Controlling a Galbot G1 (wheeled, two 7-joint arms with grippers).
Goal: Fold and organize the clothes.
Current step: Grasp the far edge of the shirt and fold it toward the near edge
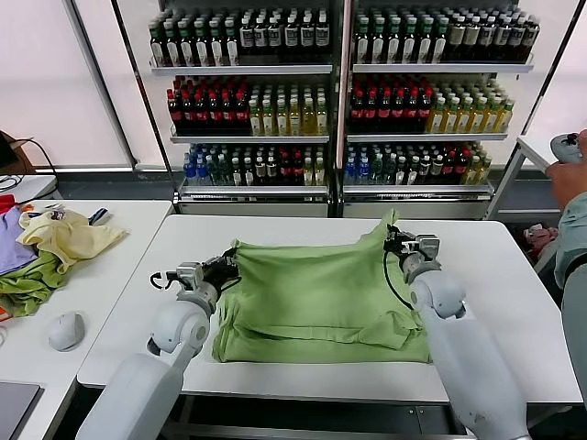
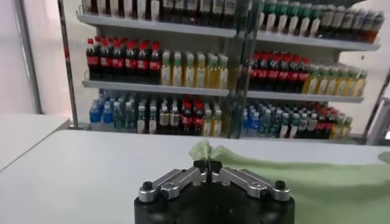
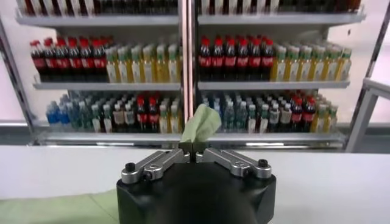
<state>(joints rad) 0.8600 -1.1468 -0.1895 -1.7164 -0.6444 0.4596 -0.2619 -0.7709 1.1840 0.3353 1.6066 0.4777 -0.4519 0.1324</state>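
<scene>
The light green polo shirt point(image 1: 316, 298) lies on the white table point(image 1: 495, 302), its near part folded into layers and its far edge lifted. My left gripper point(image 1: 231, 260) is shut on the shirt's far left corner, and the pinched cloth point(image 2: 204, 150) sticks out past the fingertips in the left wrist view. My right gripper point(image 1: 393, 236) is shut on the far right corner, where a tuft of cloth point(image 3: 201, 125) stands up above the fingertips. The collar, the buttons and the printed graphic are hidden.
Behind the table stand shelves of bottles point(image 1: 335, 92). A side table on the left holds a pale yellow garment point(image 1: 66, 236), purple and darker green cloth point(image 1: 23, 275) and a grey mouse point(image 1: 66, 330). A person's arm point(image 1: 573, 229) is at the right edge.
</scene>
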